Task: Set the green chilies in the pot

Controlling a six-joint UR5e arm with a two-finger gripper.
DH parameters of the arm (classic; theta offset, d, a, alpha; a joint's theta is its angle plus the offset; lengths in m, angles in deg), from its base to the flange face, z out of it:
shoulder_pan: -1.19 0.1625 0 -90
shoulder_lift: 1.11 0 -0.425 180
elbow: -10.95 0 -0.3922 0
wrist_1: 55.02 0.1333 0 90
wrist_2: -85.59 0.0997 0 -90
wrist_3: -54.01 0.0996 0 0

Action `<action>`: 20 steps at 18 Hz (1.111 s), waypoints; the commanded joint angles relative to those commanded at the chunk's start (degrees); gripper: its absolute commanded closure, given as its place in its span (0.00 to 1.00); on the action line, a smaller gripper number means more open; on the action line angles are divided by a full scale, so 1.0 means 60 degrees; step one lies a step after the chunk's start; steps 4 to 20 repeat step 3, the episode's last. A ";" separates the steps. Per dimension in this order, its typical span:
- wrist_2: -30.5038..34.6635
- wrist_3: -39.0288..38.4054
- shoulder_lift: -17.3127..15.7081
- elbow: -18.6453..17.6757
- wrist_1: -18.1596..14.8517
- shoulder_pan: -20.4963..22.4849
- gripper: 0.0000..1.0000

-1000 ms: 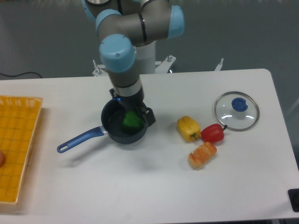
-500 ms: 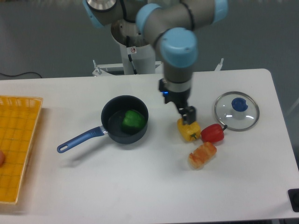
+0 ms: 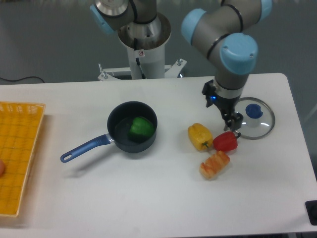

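Note:
The green chilies [image 3: 140,128], a small glossy green pepper-shaped toy, lie inside the pot [image 3: 119,124], a dark round saucepan with a long blue handle pointing to the lower left. My gripper [image 3: 232,122] hangs far to the right of the pot, just above the red pepper [image 3: 226,142] and beside the glass lid [image 3: 251,118]. It holds nothing; its fingers point down and they stand fully open.
A yellow pepper [image 3: 199,136] and an orange toy food [image 3: 214,164] lie near the red pepper. The glass lid with a blue knob lies at the right. A yellow basket [image 3: 17,153] sits at the left table edge.
The gripper left the pot, with the green chilies staying inside, and moved right past the yellow pepper to above the red pepper.

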 joint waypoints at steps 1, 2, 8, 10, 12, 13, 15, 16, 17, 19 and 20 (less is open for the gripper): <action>0.0000 0.0117 0.0045 0.0044 0.0000 0.0015 0.00; 0.0000 0.0206 0.0103 0.0044 0.0015 0.0058 0.00; -0.0015 0.0279 0.0133 0.0044 0.0015 0.0146 0.00; -0.0015 0.0279 0.0133 0.0044 0.0015 0.0146 0.00; -0.0015 0.0279 0.0133 0.0044 0.0015 0.0146 0.00; -0.0015 0.0279 0.0133 0.0044 0.0015 0.0146 0.00; -0.0015 0.0279 0.0133 0.0044 0.0015 0.0146 0.00; -0.0015 0.0279 0.0133 0.0044 0.0015 0.0146 0.00; -0.0015 0.0279 0.0133 0.0044 0.0015 0.0146 0.00; -0.0015 0.0279 0.0133 0.0044 0.0015 0.0146 0.00; -0.0015 0.0279 0.0133 0.0044 0.0015 0.0146 0.00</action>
